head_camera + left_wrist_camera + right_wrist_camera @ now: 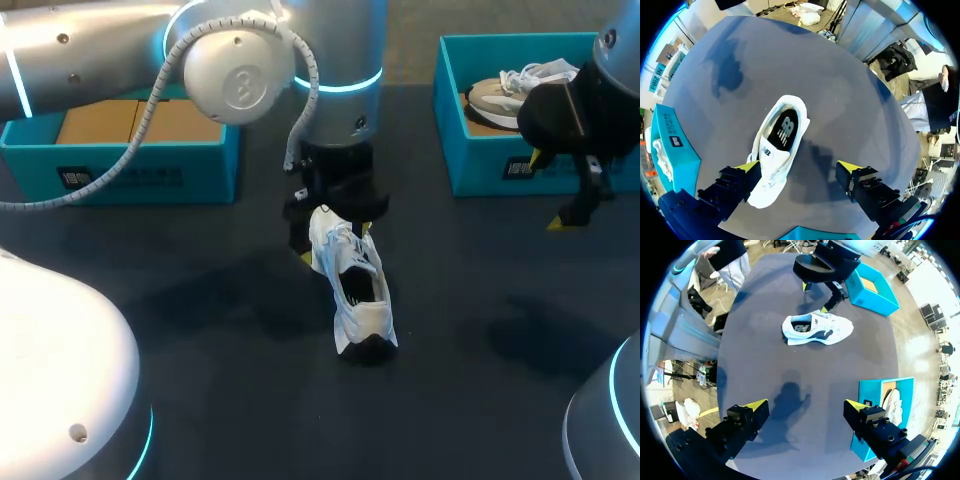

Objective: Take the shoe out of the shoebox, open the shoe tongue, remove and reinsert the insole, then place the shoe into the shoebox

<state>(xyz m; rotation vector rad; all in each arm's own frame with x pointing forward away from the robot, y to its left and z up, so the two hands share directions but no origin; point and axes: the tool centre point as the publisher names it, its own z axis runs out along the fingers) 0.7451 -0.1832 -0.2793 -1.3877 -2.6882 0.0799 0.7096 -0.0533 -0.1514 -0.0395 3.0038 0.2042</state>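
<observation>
Dark table [200, 300] bears white shoe [352, 285], logo-printed insole [783, 131]; left fingers [746, 166] and right fingers [756, 405] spread.

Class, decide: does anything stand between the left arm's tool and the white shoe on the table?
Nothing visible does. The white lace-up sports shoe lies on the dark table, its toe end below the open fingers of the left tool.

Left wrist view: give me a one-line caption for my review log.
Left arm's open pincer over the white shoe on the dark table, toe below one finger, heel pointing away.
</observation>
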